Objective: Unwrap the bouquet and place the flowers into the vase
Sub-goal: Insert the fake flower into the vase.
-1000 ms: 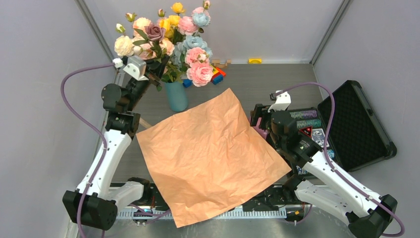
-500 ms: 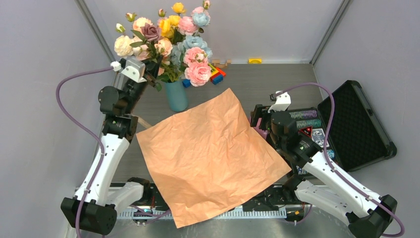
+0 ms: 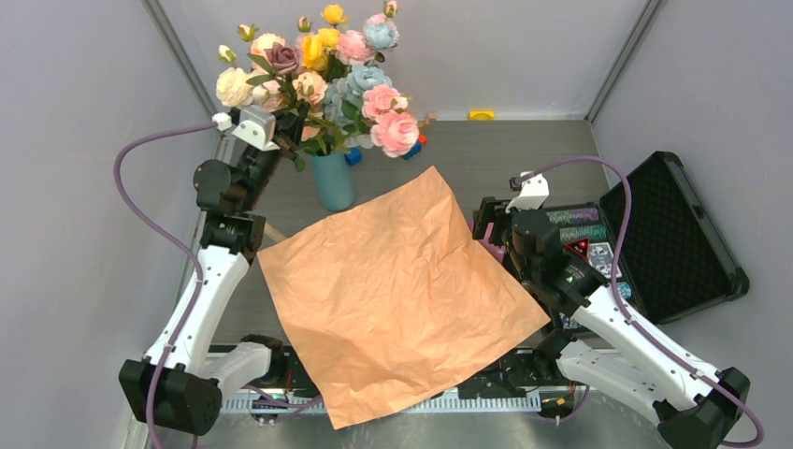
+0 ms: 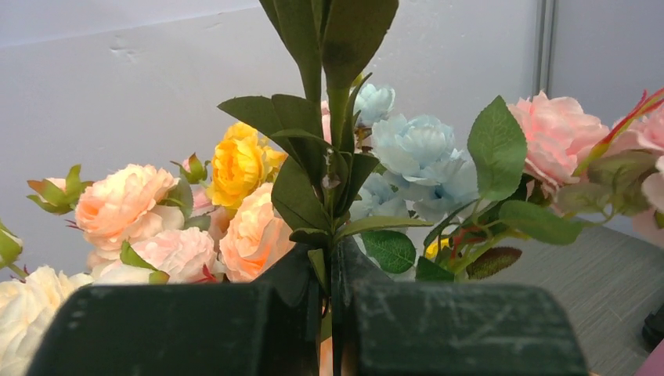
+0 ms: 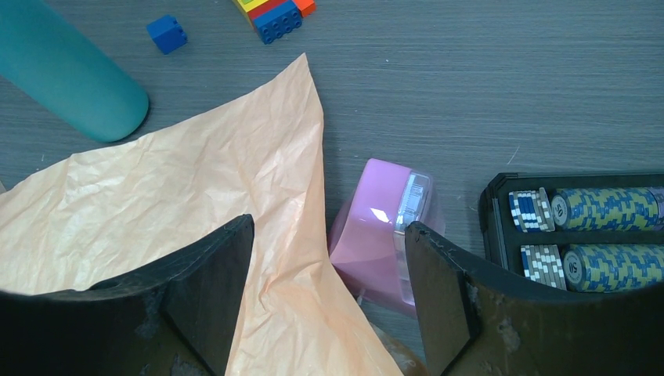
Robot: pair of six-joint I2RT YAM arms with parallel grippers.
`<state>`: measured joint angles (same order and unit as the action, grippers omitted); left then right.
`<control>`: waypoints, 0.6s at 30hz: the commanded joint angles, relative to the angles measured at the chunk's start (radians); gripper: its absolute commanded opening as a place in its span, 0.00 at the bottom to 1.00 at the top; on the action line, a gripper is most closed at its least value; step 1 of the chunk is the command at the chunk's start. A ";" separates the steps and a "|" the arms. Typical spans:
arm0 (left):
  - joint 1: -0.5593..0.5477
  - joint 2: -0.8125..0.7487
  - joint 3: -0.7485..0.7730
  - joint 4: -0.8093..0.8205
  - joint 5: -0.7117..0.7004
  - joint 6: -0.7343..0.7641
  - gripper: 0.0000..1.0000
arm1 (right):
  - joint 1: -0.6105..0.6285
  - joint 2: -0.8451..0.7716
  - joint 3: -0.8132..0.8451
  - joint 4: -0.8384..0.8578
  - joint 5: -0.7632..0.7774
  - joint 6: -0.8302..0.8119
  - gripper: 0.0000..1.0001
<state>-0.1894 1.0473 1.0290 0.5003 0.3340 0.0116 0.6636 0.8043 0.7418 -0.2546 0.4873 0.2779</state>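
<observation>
The flowers (image 3: pixel 360 79) are out of their wrap and stand as a full, spreading bunch above the teal vase (image 3: pixel 334 182) at the back left of the tabletop (image 3: pixel 524 154). Their stems run down to its mouth, though I cannot tell how deep they sit. The left arm (image 3: pixel 224 187) reaches in from the side, and its jaws are shut tight on a thin green stem (image 4: pixel 335 117) low in the bunch, beneath the leaves and blooms. The kraft paper (image 3: pixel 393 290) lies spread flat in the middle, one corner close to the vase. The right arm (image 3: pixel 552 262) hangs over the paper's right edge with its jaws wide apart and nothing between them, a pink box (image 5: pixel 368 235) just below. These look like light, artificial blooms on wiry, springy stems. The bunch is top-heavy and leans left, so I would expect it to splay or tip once freed. The place to hold is low on the gathered stems, never the soft heads, which would crush or slip. The vase is narrow and smooth, so a sideways tug could topple it.
</observation>
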 commanded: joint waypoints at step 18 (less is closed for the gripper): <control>0.007 -0.118 -0.050 -0.030 -0.223 0.044 0.00 | -0.005 -0.011 -0.005 0.054 -0.011 0.011 0.76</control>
<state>-0.1894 0.9405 0.9596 0.4522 0.1795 0.0822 0.6636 0.8047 0.7403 -0.2512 0.4801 0.2790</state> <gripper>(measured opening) 0.028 0.759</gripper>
